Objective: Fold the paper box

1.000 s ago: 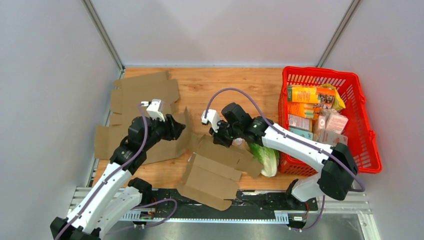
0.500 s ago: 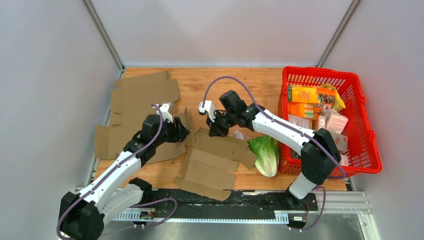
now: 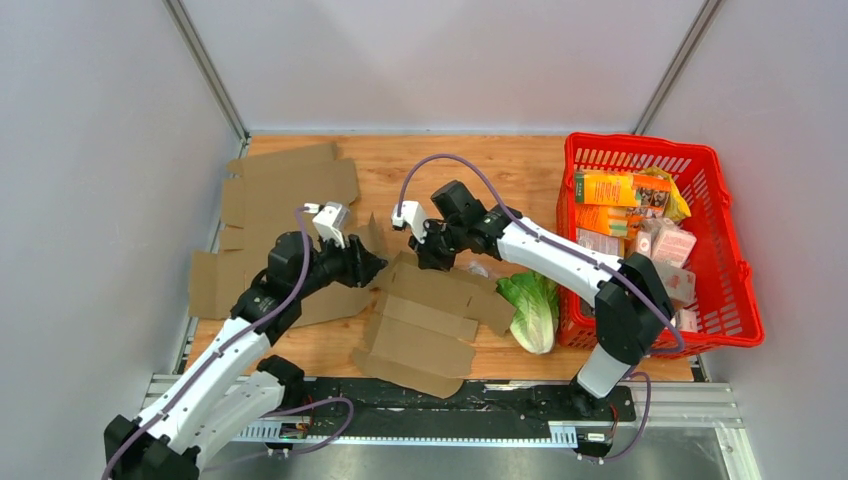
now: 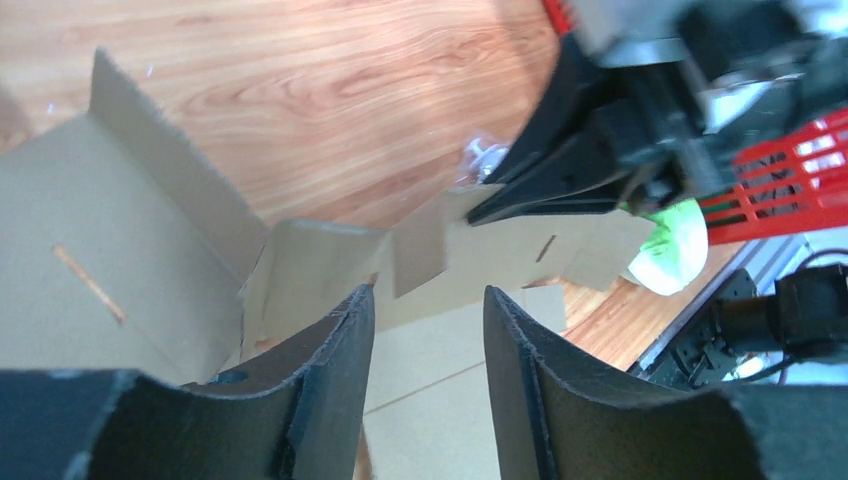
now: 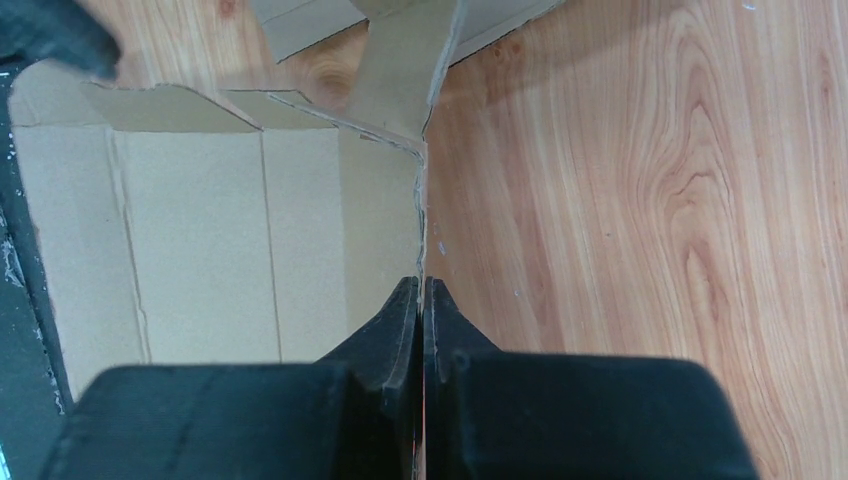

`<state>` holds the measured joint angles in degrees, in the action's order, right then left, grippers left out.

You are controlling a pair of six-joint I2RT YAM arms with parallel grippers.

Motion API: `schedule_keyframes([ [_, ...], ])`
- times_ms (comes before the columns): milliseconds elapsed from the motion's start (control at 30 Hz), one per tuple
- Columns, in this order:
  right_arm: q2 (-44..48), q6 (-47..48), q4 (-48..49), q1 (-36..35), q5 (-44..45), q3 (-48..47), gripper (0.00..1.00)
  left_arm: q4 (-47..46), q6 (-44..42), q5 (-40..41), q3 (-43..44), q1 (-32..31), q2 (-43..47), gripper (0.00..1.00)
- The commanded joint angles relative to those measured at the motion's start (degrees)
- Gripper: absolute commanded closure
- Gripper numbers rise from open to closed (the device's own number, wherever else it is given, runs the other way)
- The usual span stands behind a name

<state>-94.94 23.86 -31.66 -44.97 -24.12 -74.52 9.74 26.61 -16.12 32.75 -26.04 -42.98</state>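
**Right claw** [image 5: 421, 287]: clenched. Both fingers are pressed together on the thin edge of the paper box [image 5: 200, 235]. My right wrist camera shows the cardboard edge running straight into the seam between the fingers. The box panel spreads out to one side of them, and the bare wooden table [image 5: 640, 200] lies on the other.

**Left claw** [image 4: 428, 300]: released. The fingers stand apart with a clear gap and nothing is gripped between them. Through that gap my left wrist camera shows a raised flap of the box. Beyond the flap, my right claw's black fingers are on the same sheet. I cannot tell whether my left fingertips touch the flap.

**Paper box:** seen from above, it is unfolded and mostly flat, in the front middle of the table between my two arms. Its near end reaches the table's near edge. My left claw is at its far left corner and my right claw is on its far edge.

**Surroundings:** a second flattened cardboard sheet [image 3: 285, 190] lies on the left of the table, partly under my left arm. A green cabbage [image 3: 530, 308] sits just beside the box on the right, against a red basket [image 3: 640, 142] that holds packaged goods.
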Motion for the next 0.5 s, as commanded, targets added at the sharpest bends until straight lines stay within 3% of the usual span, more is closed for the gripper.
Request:
schedule_keyframes([
  [0, -1.48, 2.33, -1.73, -0.29, -1.89, -4.49, 0.96, -0.08, -8.49, -0.42, 6.96, -4.44, -3.94, 0.50],
  [67, -1.83, 2.33, -2.18, -0.29, -2.86, -4.84, 0.96, 1.25, -10.96, 2.93, 8.99, -5.68, -6.75, 0.50],
  [300, -1.48, 2.16, -2.09, -0.29, -3.83, -4.84, 0.95, 0.10, -10.35, 3.54, 9.79, -6.39, -11.95, 0.60],
  [467, -1.22, 1.81, -1.83, -0.21, -5.06, -4.67, 0.94, -1.56, -11.32, 5.49, 8.47, -7.62, -12.83, 0.60],
])
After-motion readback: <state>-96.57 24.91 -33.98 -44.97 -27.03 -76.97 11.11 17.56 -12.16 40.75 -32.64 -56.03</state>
